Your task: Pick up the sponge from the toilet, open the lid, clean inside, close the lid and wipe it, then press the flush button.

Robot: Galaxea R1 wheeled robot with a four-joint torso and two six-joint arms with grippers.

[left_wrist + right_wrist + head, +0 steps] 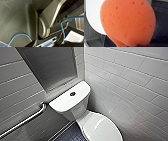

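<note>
Sponge (127, 23), orange-red and finely pored, sits very close to the right wrist camera. Behind it lie the curved white edge of the lid (92, 18) and dark floor tiles (161, 18). With nothing visible beneath it, the sponge is most likely clamped in the right gripper, though the contact itself is hidden at the picture's lower edge. From above, the head view looks down on the toilet (75, 110) in a corner of white wall tiles (130, 84). Its lid is shut over the bowl, and the flush button (72, 93) is a small dark disc in the middle of the tank top. A steel grab bar (25, 120) runs along the wall beside the tank. In the left wrist view there are dark robot housing and a blue cable (63, 31), and the left gripper's state cannot be told.

The sponge looks light, soft and easily squashed, so a gentle pinch across its rounded body should hold it, and there is little risk of harm if it slips. By contrast, the lid looks smooth, glossy and stiff. It would probably be slippery, and its front rim seems the best place to catch and lift it.
</note>
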